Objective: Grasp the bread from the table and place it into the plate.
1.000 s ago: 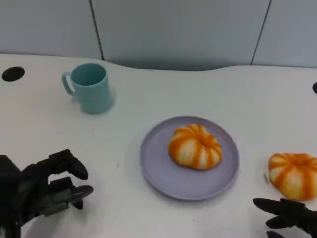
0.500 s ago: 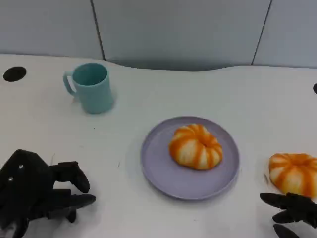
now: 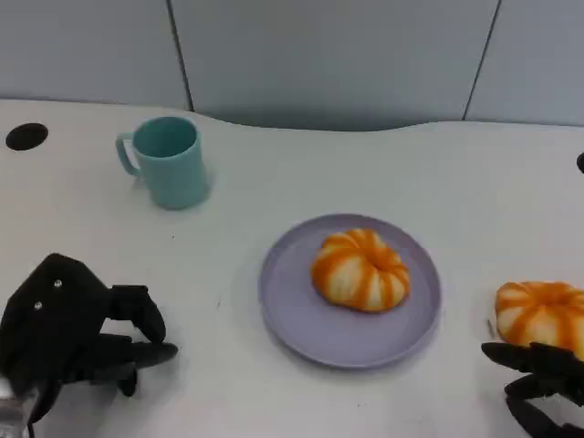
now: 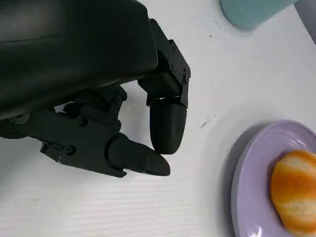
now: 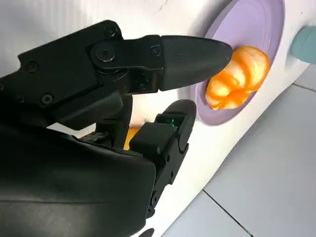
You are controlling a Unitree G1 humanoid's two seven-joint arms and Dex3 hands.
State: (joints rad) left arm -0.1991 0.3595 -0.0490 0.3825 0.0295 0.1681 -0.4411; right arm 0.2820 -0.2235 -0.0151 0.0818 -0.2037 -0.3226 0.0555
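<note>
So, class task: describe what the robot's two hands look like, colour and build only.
Both the left hand and right hand are matt black, with rounded shells, blocky jointed fingers and small screws. The left wrist shows a bit of silver. A tiny green light glows on a right finger.

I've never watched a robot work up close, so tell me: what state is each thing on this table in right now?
Orange-striped round bread on the plate: resting in the plate.
Orange-striped round bread on the table: lying loose, not held.
Round purple plate: holds one bread.
Teal handled cup: upright.
Left hand: holds nothing, fingers closed.
Right hand: holds nothing, beside the table bread.
</note>
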